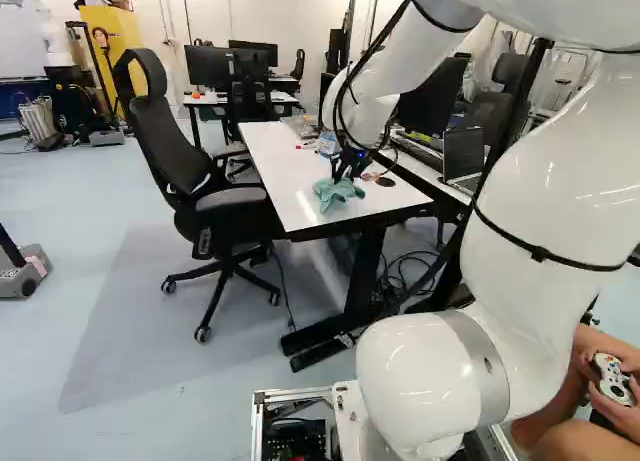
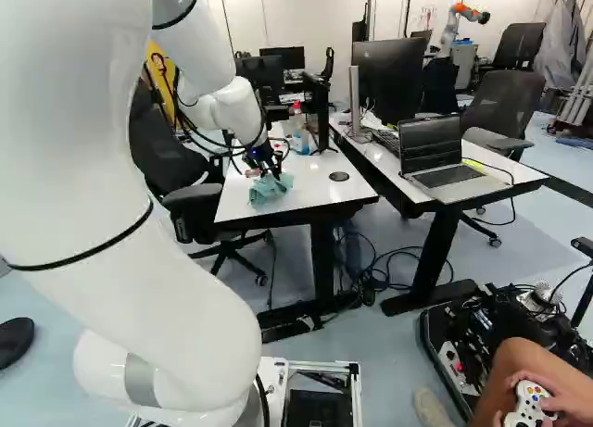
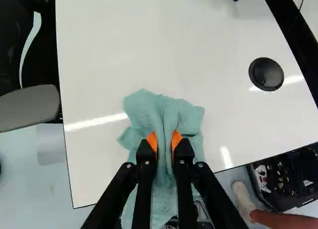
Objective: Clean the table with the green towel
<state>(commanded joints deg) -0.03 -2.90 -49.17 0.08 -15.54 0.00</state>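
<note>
In end effector (image 1: 344, 175), green towel (image 3: 188, 117).

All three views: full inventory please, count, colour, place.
towel: 1, green, bunched on near table
near table: 1, white top
round cap: 1, black, in near tabletop
bottle: 1, clear and blue, on near table
second table: 1, white top, right of near table
laptop: 1, grey and black, on second table
large monitor: 1, black, on second table
chairs: several, black, around tables
back monitors: 2, black, far table
panel: 1, yellow, far left
cables: several, black, under tables
game controller: 1, white, lower right
arm: 1, white
gripper: 1, black, orange pads, closed on towel
</note>
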